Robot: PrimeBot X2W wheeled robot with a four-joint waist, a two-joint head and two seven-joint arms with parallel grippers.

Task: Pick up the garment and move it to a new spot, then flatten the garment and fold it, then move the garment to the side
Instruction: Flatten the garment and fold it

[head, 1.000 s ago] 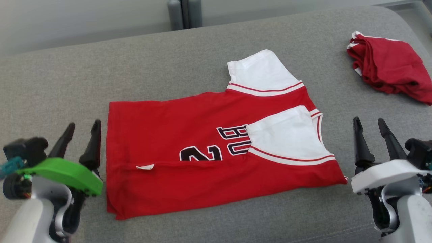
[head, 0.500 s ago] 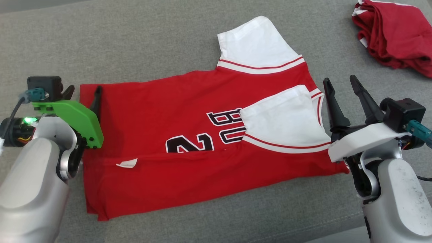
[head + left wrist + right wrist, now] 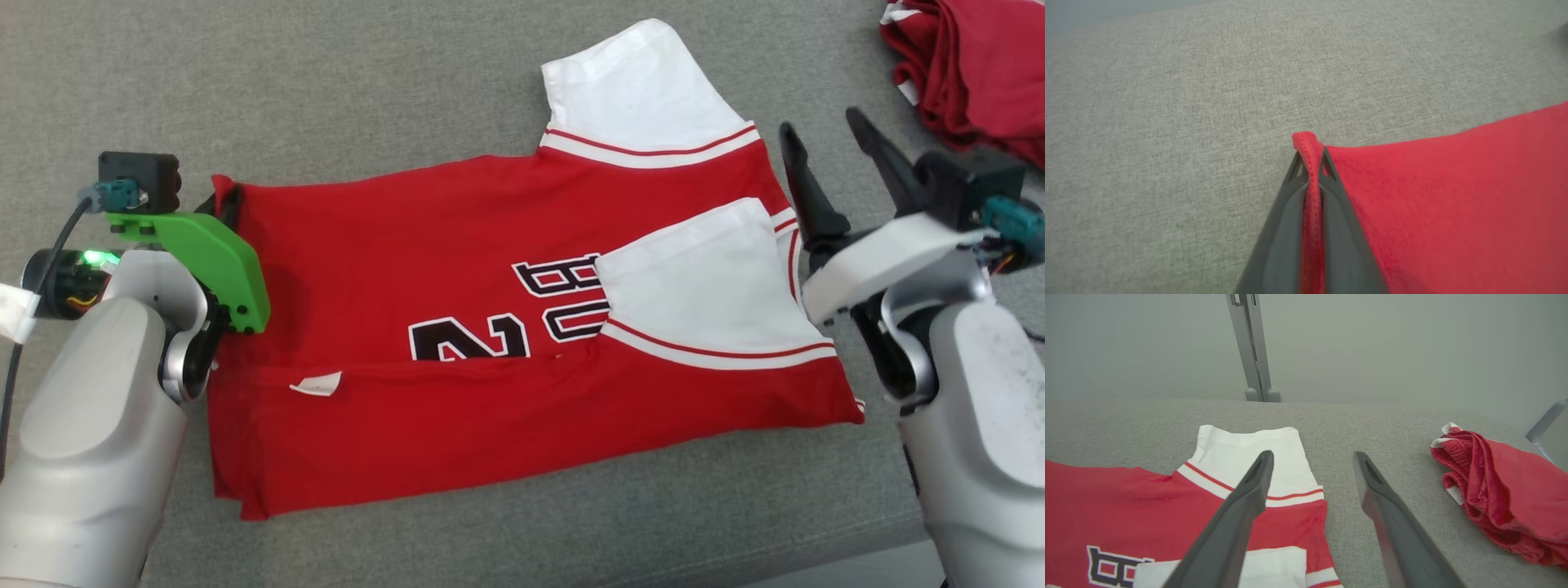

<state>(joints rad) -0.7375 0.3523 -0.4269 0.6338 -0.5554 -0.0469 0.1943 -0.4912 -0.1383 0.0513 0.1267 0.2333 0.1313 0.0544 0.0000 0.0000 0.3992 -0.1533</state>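
The garment [image 3: 457, 269] is a red jersey with white sleeves and black lettering, lying partly folded on the grey cushion [image 3: 326, 98]. My left gripper [image 3: 224, 196] is at its far left hem corner, shut on the red hem, which stands pinched between the dark fingers [image 3: 1331, 228] in the left wrist view, the garment [image 3: 1453, 196] spreading to the right. My right gripper [image 3: 824, 135] hovers open just beyond the jersey's right edge near the sleeves; its fingers [image 3: 1241, 506] point over the bare grey cushion, holding nothing.
A second red garment [image 3: 971, 73] lies crumpled at the far right of the cushion, also red garment [image 3: 1506, 498] in the right wrist view. A grey post [image 3: 1251, 347] stands behind the cushion against a pale wall.
My left gripper closed on the jersey's far left hem corner, which it straddled open half a second ago. The right gripper moved forward beside the sleeve. The head camera tilted down.
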